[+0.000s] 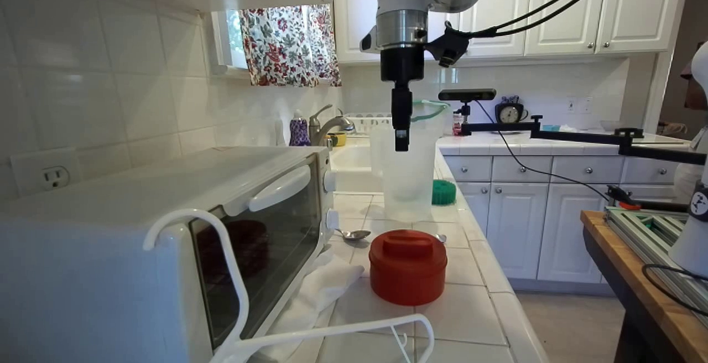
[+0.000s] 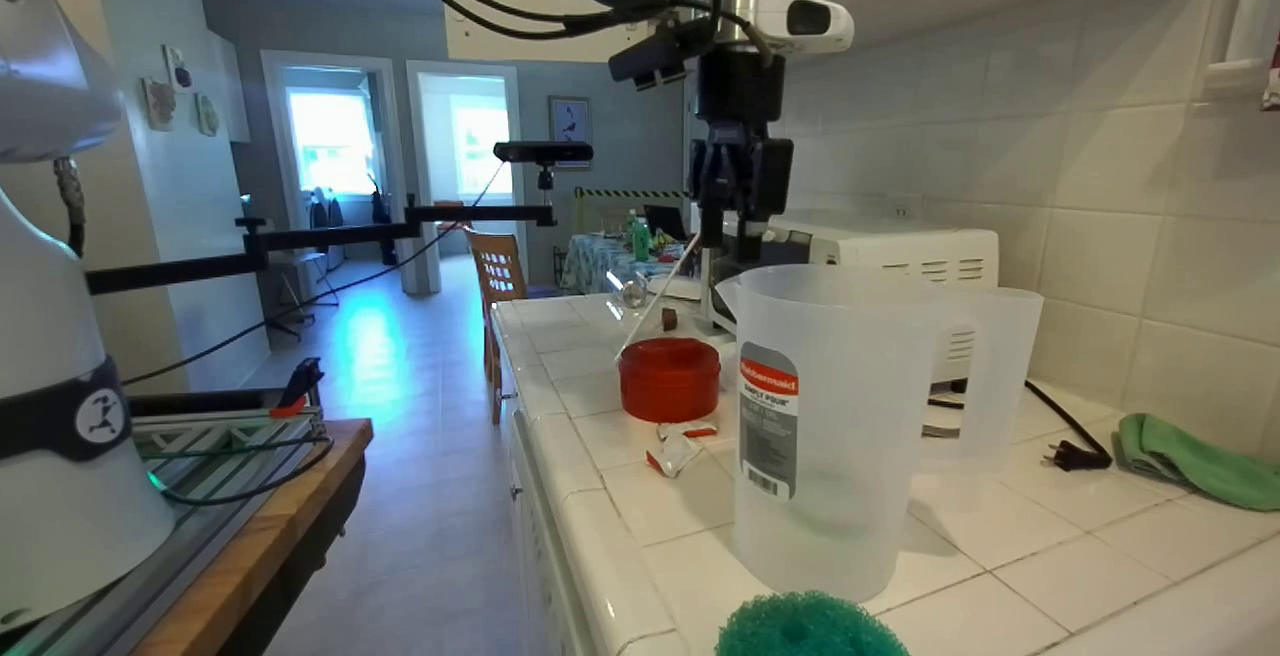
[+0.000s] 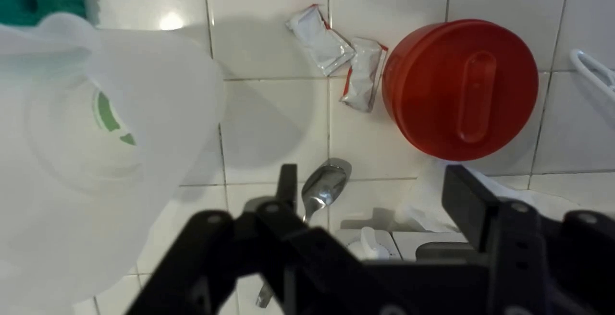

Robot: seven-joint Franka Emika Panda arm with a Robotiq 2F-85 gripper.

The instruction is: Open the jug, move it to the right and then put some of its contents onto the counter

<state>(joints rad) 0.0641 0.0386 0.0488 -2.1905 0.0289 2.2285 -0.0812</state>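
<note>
White square-tiled counter (image 2: 670, 506) bearing a tall, translucent plastic jug (image 2: 850, 416), upright
Beside the jug hangs a black two-fingered gripper (image 3: 376, 183), jaws parted, the jug standing outside them.

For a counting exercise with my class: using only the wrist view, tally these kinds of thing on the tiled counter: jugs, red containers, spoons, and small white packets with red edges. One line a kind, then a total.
Jug: 1
Red container: 1
Spoon: 1
Small white packets: 2
Total: 5
</note>
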